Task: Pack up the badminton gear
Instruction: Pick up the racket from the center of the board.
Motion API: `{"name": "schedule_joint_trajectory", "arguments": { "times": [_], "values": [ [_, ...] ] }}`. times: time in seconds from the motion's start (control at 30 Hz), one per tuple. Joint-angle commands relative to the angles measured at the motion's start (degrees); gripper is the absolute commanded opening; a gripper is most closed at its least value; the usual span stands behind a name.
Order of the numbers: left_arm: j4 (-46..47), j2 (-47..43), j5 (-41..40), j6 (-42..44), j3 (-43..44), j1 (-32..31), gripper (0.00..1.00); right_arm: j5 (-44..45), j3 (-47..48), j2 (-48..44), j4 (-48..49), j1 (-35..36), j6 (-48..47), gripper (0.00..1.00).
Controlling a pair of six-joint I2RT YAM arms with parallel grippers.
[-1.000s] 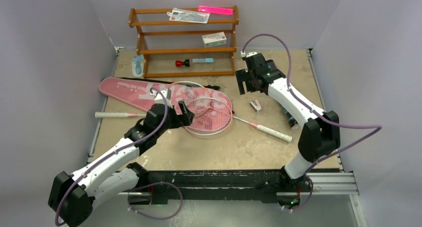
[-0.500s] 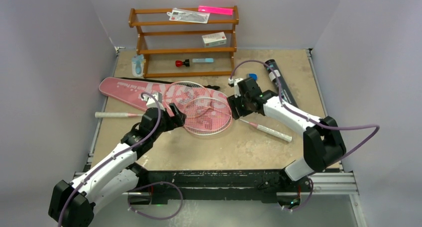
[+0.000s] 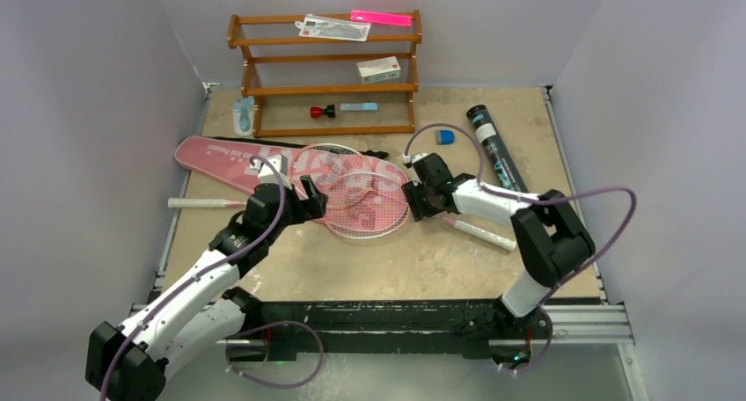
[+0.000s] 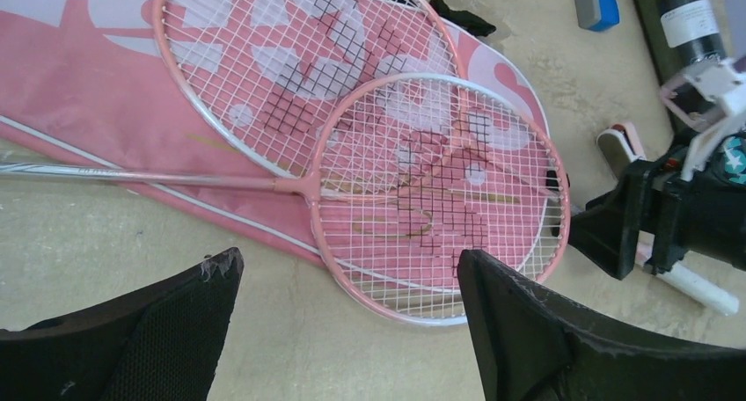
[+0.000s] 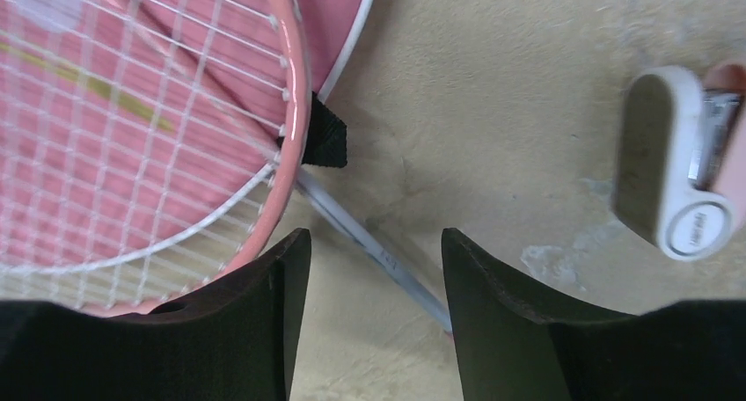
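Right gripper (image 5: 372, 260) is hanging open and gripping nothing, its jaws standing either side of a thin racket shaft (image 5: 339, 212), just past the rim of the nearer racket (image 4: 413, 243). That racket's head is overlapping the farther racket (image 4: 264, 67), both lying on the wide end of the pink bag (image 3: 224, 155). Left gripper (image 4: 349, 269) is hovering over the nearer rim, likewise spread and holding nothing. Right of the bag, the black tube (image 3: 494, 150) is lying on the table (image 3: 396, 260), with a blue block (image 3: 445, 137) near its far end and a small white object (image 5: 673, 155) near the shaft. Behind, the wooden rack (image 3: 325, 90) is standing at the table's far edge.
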Motion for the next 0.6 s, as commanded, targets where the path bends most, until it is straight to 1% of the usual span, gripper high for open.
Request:
{"name": "schedule_joint_trajectory", "arguments": {
  "times": [0.0, 0.03, 0.13, 0.23, 0.33, 0.47, 0.57],
  "values": [
    [-1.02, -2.02, 1.61, 5.1, 2.58, 0.4, 0.91, 2.88, 3.19, 4.23, 0.45, 1.89, -0.04, 0.58],
    [-1.16, -2.12, 3.15, 6.79, 3.05, 0.4, 0.91, 3.0, 3.3, 4.56, 0.89, 2.32, -0.03, 0.58],
    [-5.91, -0.61, 5.0, 10.8, 7.89, 0.36, 0.91, 0.91, 3.07, 4.55, 2.62, 3.17, -0.08, 0.47],
    [-10.16, 1.69, 6.16, 17.44, 11.83, 0.34, 0.92, -0.46, 1.96, 2.86, 4.91, 4.51, -0.75, 0.32],
    [-12.05, 2.98, 5.89, 23.18, 13.71, 0.4, 0.94, -0.44, 0.45, 0.25, 6.52, 5.52, -1.04, 0.13],
    [-10.24, 1.9, 8.89, 27.77, 13.14, 0.35, 0.93, 2.5, -1.62, -4.23, 7.86, 5.72, -0.29, 0.01],
    [-6.87, 1.09, 10.06, 28.22, 11.58, 0.32, 0.92, 4.98, -2.83, -7.64, 7.97, 5.72, 0.36, 0.01]
  ]
}}
